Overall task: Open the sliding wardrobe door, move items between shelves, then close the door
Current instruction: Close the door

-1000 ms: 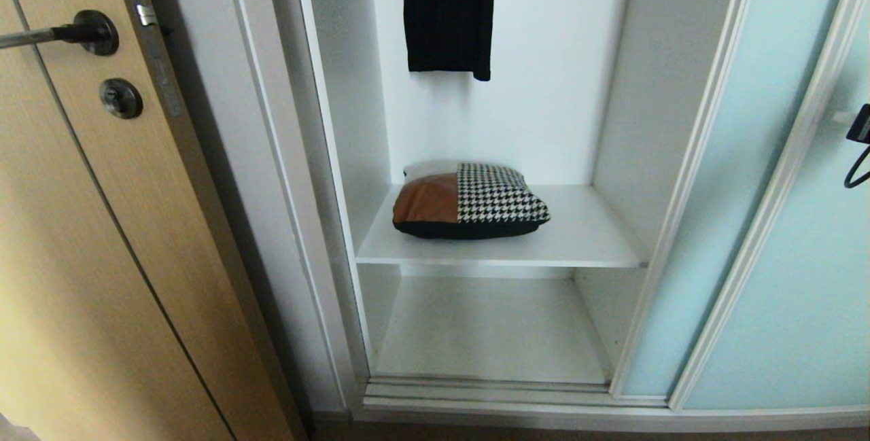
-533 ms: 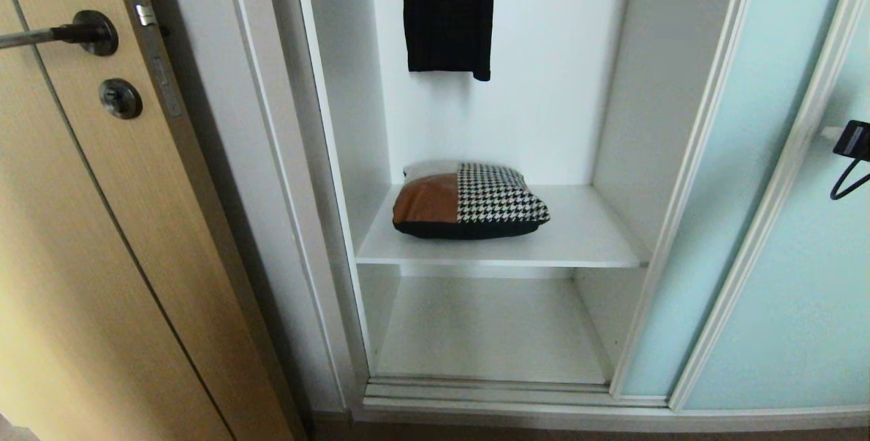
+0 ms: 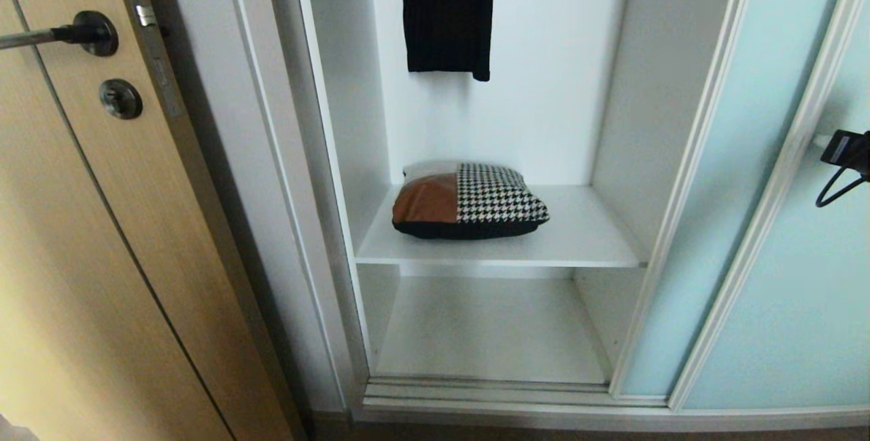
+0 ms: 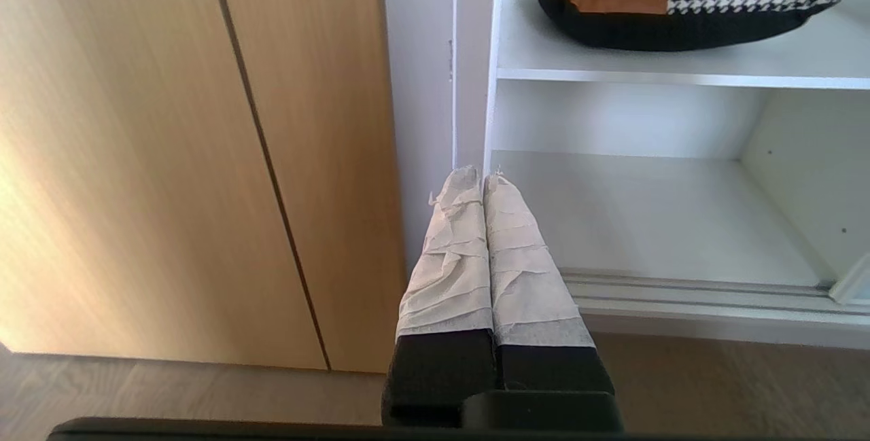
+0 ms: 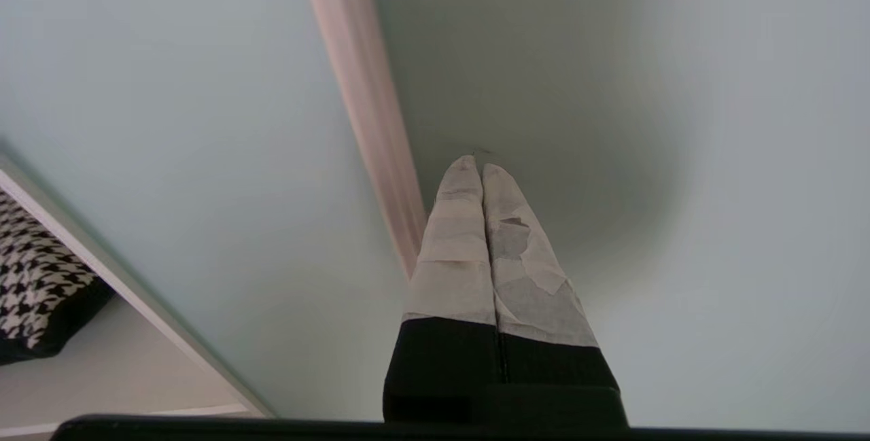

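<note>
The wardrobe stands open. The cushion [image 3: 469,200], tan leather and houndstooth over a black back, lies on the upper of two white shelves [image 3: 584,237]; the lower shelf [image 3: 489,332] is bare. The frosted sliding wardrobe door [image 3: 741,189] is pushed to the right. My right gripper [image 3: 819,138] is shut with nothing in it. In the right wrist view its tips [image 5: 474,166] are at the glass beside the door's upright frame strip [image 5: 367,87], whether touching I cannot tell. My left gripper [image 4: 476,176] is parked low and shut, pointing at the wardrobe's left post.
A light wood door with a black handle [image 3: 88,32] fills the left. A long black garment [image 3: 445,13] hangs above the cushion. The sliding track [image 3: 489,390] runs along the wardrobe's bottom edge. A second glass panel [image 3: 815,305] lies at the far right.
My right gripper has moved down a little at the picture's right edge, beside the door's frame strip. The cushion, the door and the left arm have not moved.
</note>
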You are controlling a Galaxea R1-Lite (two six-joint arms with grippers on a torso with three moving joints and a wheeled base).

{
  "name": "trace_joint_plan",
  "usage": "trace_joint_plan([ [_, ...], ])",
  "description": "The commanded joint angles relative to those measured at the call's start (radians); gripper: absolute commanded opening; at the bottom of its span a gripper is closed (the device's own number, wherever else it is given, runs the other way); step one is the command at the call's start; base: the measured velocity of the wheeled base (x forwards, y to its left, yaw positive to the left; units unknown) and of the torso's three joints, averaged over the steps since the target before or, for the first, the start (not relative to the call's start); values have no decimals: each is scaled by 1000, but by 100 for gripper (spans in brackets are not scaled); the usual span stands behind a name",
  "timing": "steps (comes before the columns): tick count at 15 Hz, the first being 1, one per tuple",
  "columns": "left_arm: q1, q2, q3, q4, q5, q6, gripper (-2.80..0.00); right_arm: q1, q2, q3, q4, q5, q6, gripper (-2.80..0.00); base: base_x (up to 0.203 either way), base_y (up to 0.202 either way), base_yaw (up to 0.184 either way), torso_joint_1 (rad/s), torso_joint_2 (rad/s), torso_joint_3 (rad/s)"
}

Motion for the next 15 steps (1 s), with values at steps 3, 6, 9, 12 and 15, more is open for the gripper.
trace_joint_plan([
  [3,0,1,2,-1,0,0,-280,10,22,10,0,-3,7,-280,0,0,0,0,0,0],
  [6,0,1,2,-1,0,2,-280,27,-7,31,0,-4,15,-280,0,0,0,0,0,0],
  [9,0,1,2,-1,0,1,-280,50,-45,77,0,-4,15,-280,0,0,0,0,0,0],
  [12,0,1,2,-1,0,0,-280,76,-82,114,-2,-4,14,-280,0,0,0,0,0,0],
  [15,0,1,2,-1,0,2,-280,122,-127,181,-9,-4,13,-280,0,0,0,0,0,0],
])
